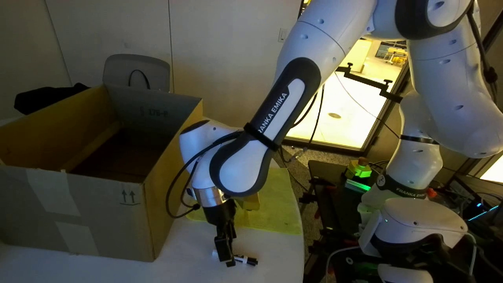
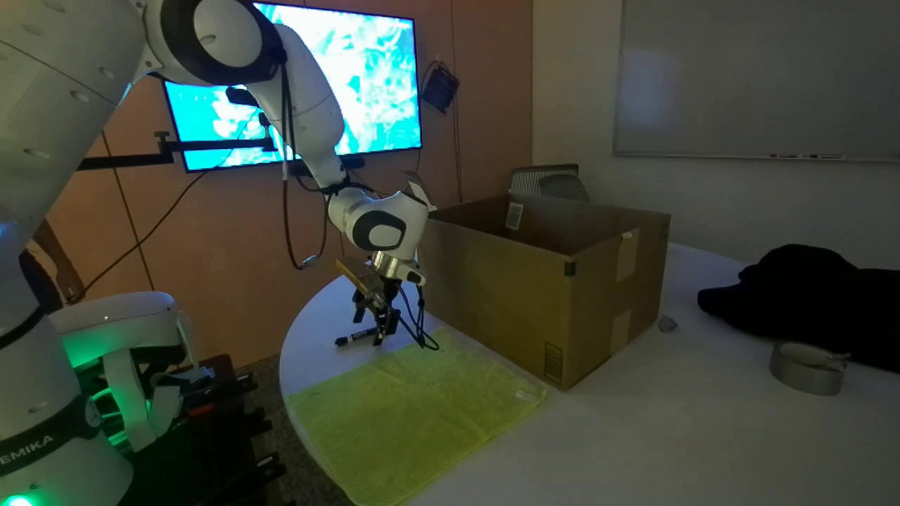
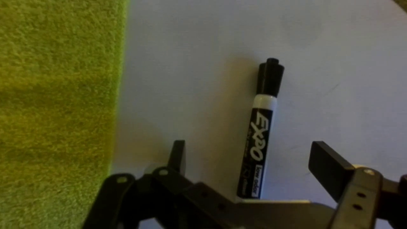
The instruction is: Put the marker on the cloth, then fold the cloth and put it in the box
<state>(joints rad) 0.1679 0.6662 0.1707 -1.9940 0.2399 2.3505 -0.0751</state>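
Gripper (image 3: 253,161) parted wide and holding nothing, I hang low over the marker (image 3: 259,136), my fingers (image 3: 330,170) standing to either side of it in the wrist view and, as far as I can see, not touching it; whether the tips meet the table (image 2: 703,436) I cannot tell. The marker lies on its side on bare white table, off the cloth (image 2: 415,414) but near it, and close to the table's curved edge. I expect it to be light and stiff, with a smooth round barrel that could roll if one finger lands ahead of the other. Best, I judge, to pinch it across the middle of that barrel, square to its length and clear of the capped end. The cloth nearby is spread flat, its surface fuzzy; it should be limp, soft and nearly weightless, so for the fold I would pinch an edge or a corner. Beside the cloth stands the cardboard box (image 2: 492,302), upright and uncovered, its side high enough that the bundle will likely need a good lift to clear it. Farther along the table sit a roll of tape (image 2: 807,371) and a heap of black fabric (image 2: 808,302). Beyond, the light is dim around a glowing screen (image 2: 380,91), with a whiteboard (image 2: 759,77) and, behind the box, a grey chair (image 1: 137,63).
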